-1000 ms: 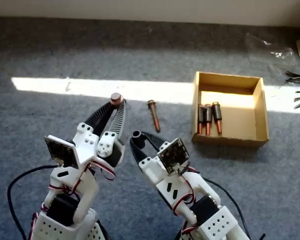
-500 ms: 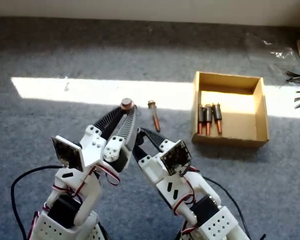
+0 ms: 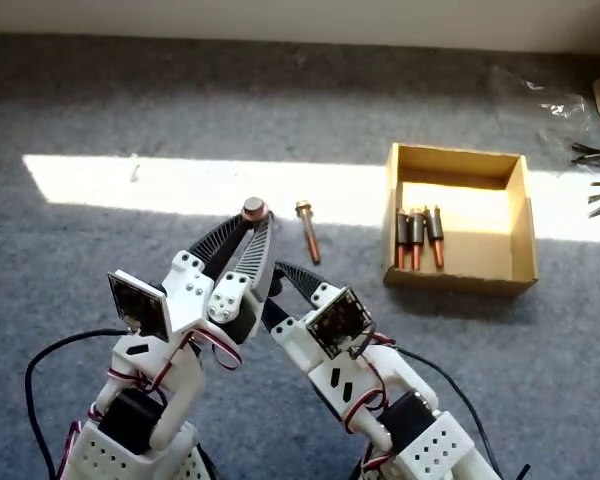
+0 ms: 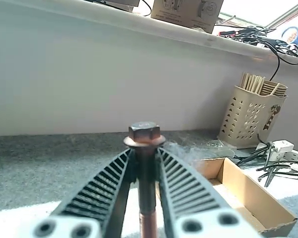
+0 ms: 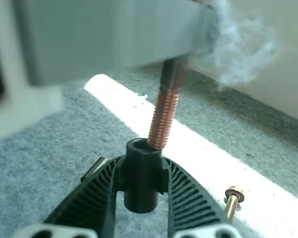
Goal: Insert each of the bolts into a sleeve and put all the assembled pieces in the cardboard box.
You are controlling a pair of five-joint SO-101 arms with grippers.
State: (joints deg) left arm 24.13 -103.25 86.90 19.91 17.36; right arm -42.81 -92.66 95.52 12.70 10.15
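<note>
While the left claw (image 4: pixel 146 154) clamps a copper bolt (image 4: pixel 144 133) head-up and the right claw (image 5: pixel 141 166) grips a black sleeve (image 5: pixel 140 187) beneath it, thread tip at the sleeve's mouth, insertion looks in hand; next likely needs a straight, aligned push, then the cardboard box (image 3: pixel 521 228).

Probably a hobby workroom or office, going by grey carpet (image 3: pixel 100 100), tangled cables (image 4: pixel 256 35) on the sill, and a beige basket (image 4: pixel 248 119) of sticks.

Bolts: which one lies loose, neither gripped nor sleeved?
The bolt on the carpet beside the box; the held bolt stands in the left gripper, three sleeved bolts lie inside.
</note>
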